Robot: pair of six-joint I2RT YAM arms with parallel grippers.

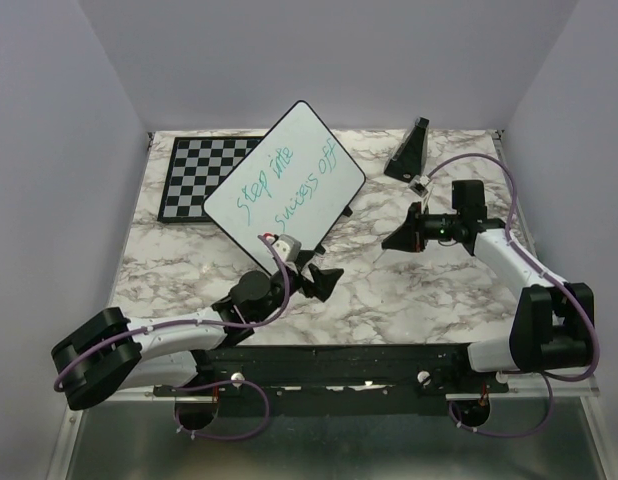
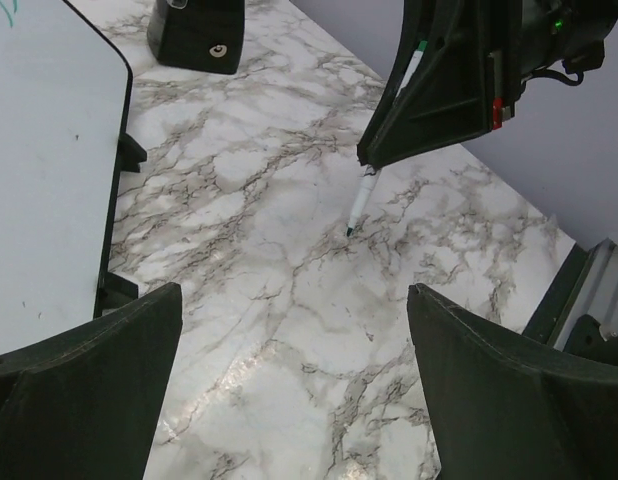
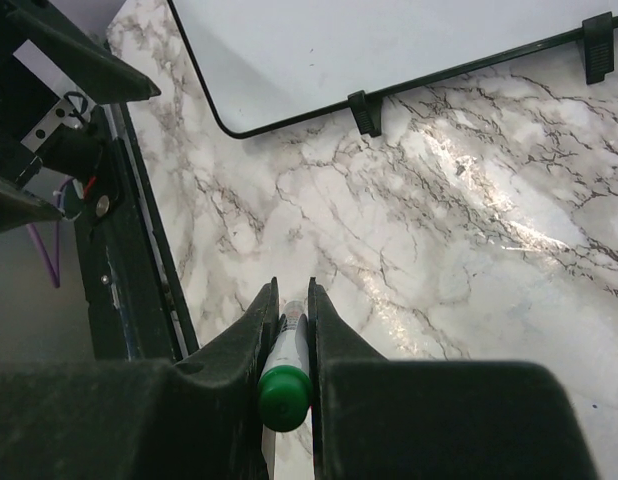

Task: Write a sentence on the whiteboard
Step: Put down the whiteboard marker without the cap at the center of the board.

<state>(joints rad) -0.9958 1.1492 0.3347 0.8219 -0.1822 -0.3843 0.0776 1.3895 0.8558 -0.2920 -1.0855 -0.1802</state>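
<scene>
One whiteboard (image 1: 299,125), one chessboard (image 1: 194,180), one marker (image 2: 360,200)

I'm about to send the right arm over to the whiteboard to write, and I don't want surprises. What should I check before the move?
1. Grip: ok. The marker is clamped in the right gripper.
2. Tip uncapped: ok. The left wrist view shows no cap.
3. Tip off the table: cannot tell. The views do not show its height relative to the marble.
4. Writing space: ok. The whiteboard has blank area beside the sentence.
5. Board steadied: not ok. The left gripper is open by its near corner, holding nothing.
6. Path: ok. Only bare marble lies between the marker and the board.
</scene>
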